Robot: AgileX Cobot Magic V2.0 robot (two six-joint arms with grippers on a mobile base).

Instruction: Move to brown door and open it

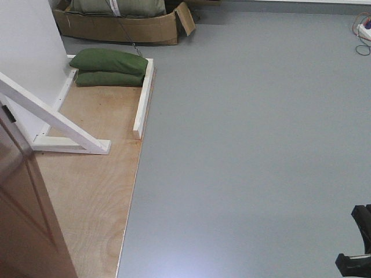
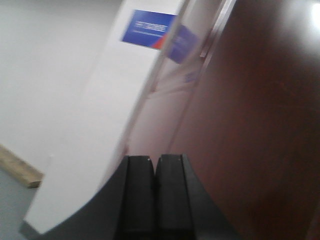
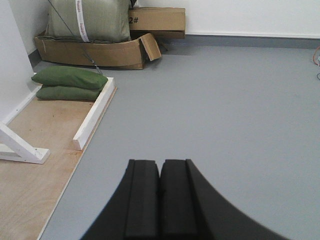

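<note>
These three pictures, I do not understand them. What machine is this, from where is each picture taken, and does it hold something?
It is a two-armed robot on a rolling base. One camera faces forward and down: it shows the grey floor, a plywood base with white wooden braces, two green sandbags and the edge of the brown door. The other two cameras sit on the wrists. The left gripper is shut, holds nothing, and points at the brown door beside a white panel. The right gripper is also shut and empty, above the floor, facing cardboard boxes.
</note>
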